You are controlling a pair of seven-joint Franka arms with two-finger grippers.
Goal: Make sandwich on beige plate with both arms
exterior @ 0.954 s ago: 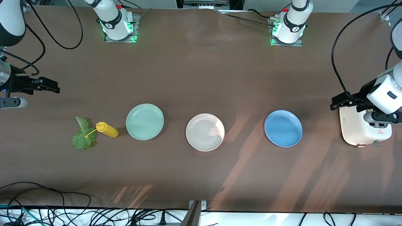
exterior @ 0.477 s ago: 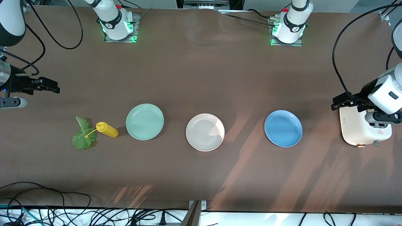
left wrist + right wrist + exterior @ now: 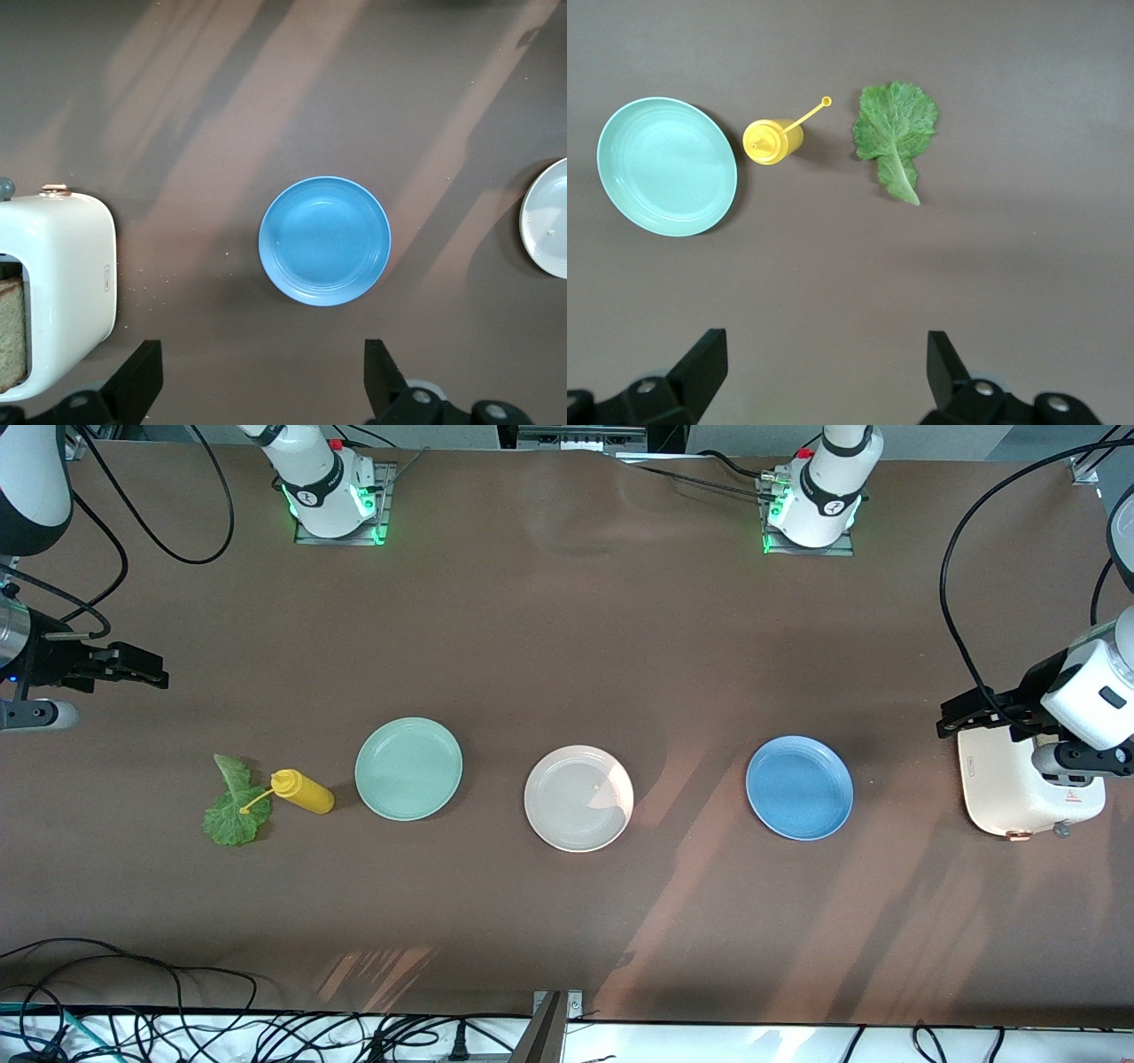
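The beige plate point(image 3: 578, 798) lies bare in the middle of the table, its edge point(image 3: 547, 219) also showing in the left wrist view. No sandwich is in view. A green lettuce leaf point(image 3: 233, 806) point(image 3: 895, 133) lies flat toward the right arm's end. A brown bread slice point(image 3: 11, 332) stands in the white toaster point(image 3: 1019, 788) point(image 3: 53, 292) at the left arm's end. My left gripper point(image 3: 961, 716) point(image 3: 263, 376) hangs open and empty over the toaster's edge. My right gripper point(image 3: 146, 669) point(image 3: 826, 367) hangs open and empty over bare table near the lettuce.
A mint-green plate point(image 3: 408, 768) point(image 3: 666, 166) and a blue plate point(image 3: 799, 786) point(image 3: 324, 240) flank the beige one. A yellow squeeze bottle point(image 3: 303, 792) point(image 3: 772, 140) lies between the lettuce and the mint-green plate. Cables run along the table's near edge.
My left arm has drifted slightly toward its own end of the table, over the toaster. The right arm has not moved.
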